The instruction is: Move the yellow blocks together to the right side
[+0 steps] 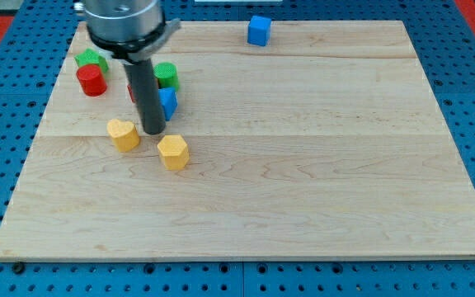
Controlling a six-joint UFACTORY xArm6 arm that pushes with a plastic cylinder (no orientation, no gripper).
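Two yellow blocks lie on the left half of the wooden board [303,165]: a heart-shaped yellow block [123,134] and a hexagonal yellow block [173,153] to its right and slightly lower. My tip [153,131] rests on the board between them, just above the gap, closer to the hexagonal one's upper left. It appears not to touch either.
Behind the rod sit a blue block [168,102], a green cylinder [166,75] and a partly hidden red block [131,91]. Further left are a red cylinder [91,81] and a green block [91,58]. A blue cube [259,30] sits at the view's top.
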